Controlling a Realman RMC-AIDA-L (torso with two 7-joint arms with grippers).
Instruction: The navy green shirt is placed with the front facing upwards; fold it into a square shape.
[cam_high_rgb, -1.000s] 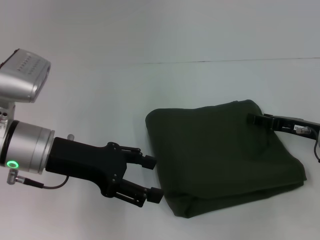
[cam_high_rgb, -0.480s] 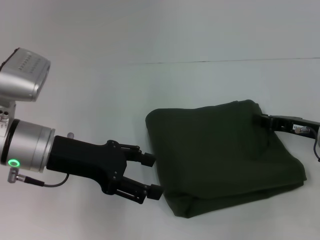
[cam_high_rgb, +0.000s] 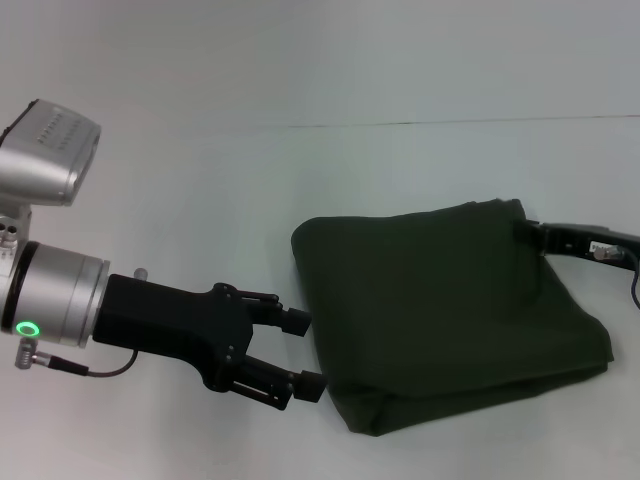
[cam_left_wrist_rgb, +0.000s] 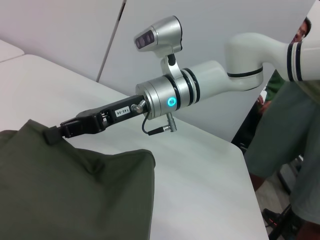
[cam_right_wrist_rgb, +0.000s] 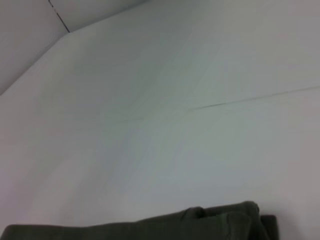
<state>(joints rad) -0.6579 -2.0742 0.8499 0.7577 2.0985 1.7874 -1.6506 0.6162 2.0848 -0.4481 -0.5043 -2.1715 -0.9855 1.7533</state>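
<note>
At the lower left of the head view, the left end effector (cam_high_rgb: 303, 352) hovers with its fingers spread, empty, just beside the near left edge of the navy green shirt (cam_high_rgb: 440, 310). The shirt lies folded into a thick bundle on the white table (cam_high_rgb: 300, 170), lower right. At its far right corner sits the right end effector (cam_high_rgb: 540, 236), gripping the cloth.
</note>
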